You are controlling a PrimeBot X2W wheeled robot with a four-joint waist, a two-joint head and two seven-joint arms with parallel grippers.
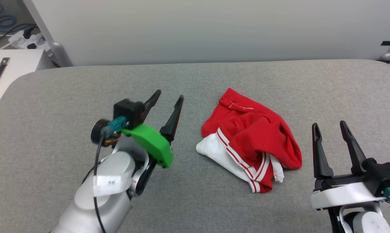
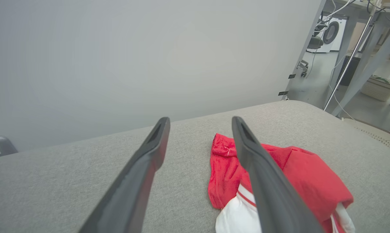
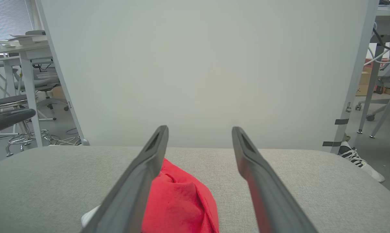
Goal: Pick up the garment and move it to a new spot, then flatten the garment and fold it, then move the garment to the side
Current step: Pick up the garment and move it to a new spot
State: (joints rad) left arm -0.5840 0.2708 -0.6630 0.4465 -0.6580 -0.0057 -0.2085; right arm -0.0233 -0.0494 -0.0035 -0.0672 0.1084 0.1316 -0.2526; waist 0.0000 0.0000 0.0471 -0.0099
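The garment lies in a crumpled heap on the grey padded table, right of centre: red cloth with a white sleeve and red-white striped trim at its near side. Its print is hidden in the folds. My left gripper hovers open to the left of the heap, apart from it, fingers pointing up and to the right. My right gripper stands open to the right of the heap, holding nothing. The left wrist view has the garment behind its right finger; in the right wrist view the garment lies low, beside the left finger.
A pale partition wall runs along the table's far edge. A white cabinet and a power strip sit beyond the far left corner. A person's shoe rests on the floor past the table's right end.
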